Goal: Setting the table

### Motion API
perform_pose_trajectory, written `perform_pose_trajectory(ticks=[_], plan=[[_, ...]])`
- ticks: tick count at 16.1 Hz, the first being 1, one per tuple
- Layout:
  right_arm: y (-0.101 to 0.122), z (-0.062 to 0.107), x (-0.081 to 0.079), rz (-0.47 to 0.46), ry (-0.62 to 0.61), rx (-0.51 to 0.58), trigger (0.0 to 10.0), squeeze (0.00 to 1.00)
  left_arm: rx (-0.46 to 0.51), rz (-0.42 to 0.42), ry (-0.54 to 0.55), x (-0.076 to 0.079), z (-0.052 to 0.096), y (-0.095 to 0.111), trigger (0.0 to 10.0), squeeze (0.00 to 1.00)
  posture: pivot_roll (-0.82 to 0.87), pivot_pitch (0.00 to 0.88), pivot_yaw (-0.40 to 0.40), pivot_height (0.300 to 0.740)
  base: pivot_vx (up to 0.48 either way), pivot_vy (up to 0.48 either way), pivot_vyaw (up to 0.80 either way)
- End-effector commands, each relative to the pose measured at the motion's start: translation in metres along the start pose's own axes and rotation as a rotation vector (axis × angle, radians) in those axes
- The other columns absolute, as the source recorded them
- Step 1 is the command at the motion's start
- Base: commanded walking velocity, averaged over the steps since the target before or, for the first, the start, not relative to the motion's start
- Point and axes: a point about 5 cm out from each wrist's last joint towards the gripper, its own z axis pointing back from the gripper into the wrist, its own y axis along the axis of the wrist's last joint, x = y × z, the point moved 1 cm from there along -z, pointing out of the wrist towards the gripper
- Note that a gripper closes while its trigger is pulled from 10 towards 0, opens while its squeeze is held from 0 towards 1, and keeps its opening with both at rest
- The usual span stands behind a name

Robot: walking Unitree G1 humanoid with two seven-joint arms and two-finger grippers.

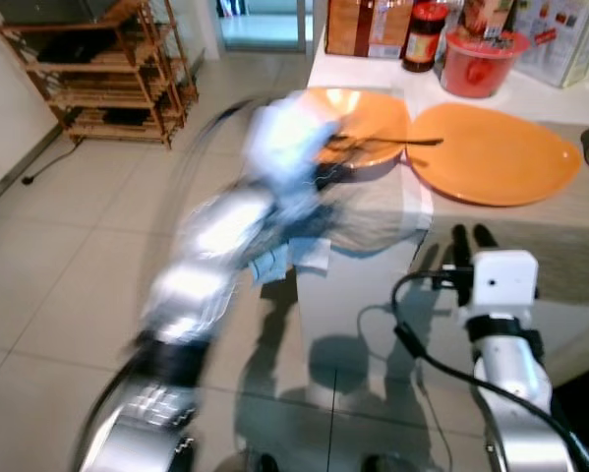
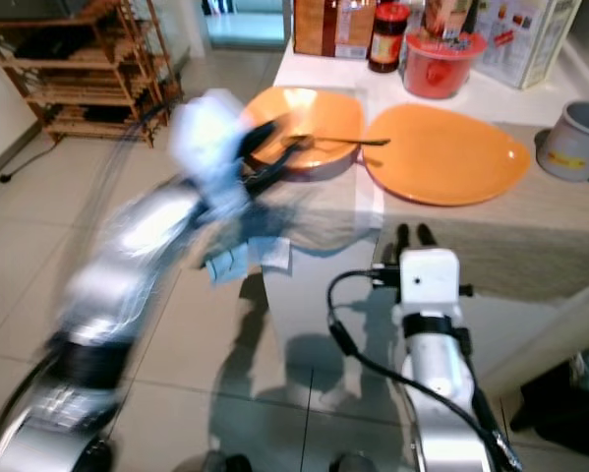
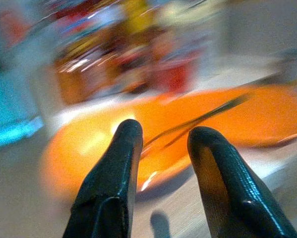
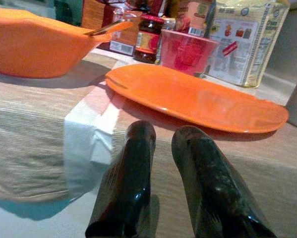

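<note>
Left fingers parted, empty, before the orange bowl; right fingers narrowly parted, empty.

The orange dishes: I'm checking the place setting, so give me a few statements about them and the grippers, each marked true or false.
1. A utensil lies across the orange bowl. True.
2. The flat orange plate is stacked on top of the bowl. False: it lies beside the bowl, on the tablecloth.
3. The left gripper is shut on the utensil. False: its fingers are apart, empty, short of the bowl.
4. The right gripper holds the plate. False: it holds nothing and sits short of the plate, over the cloth.
5. A red container stands behind the plate. True.
</note>
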Motion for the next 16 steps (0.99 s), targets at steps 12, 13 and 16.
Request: perform_pose_trajectory(ticks=[12, 13, 16], plan=[[-0.019, 0.008, -0.001, -0.039, 0.023, -0.030, 10.0, 0.00, -0.406, 0.050, 0.304, 0.022, 0.115, -0.139, 10.0, 1.00, -0.01, 0.000, 0.048, 0.740, 0.000, 0.000, 0.00], [-0.020, 0.008, -0.001, -0.043, 0.031, -0.032, 10.0, 0.00, -0.347, 0.076, 0.311, 0.017, 0.103, -0.128, 10.0, 1.00, -0.01, 0.000, 0.046, 0.740, 0.000, 0.000, 0.00], [-0.018, 0.006, -0.003, -0.035, 0.051, -0.010, 10.0, 0.00, -0.275, 0.065, 0.289, 0.013, 0.080, -0.114, 10.0, 1.00, -0.02, 0.000, 0.045, 0.740, 0.000, -0.320, 0.00]])
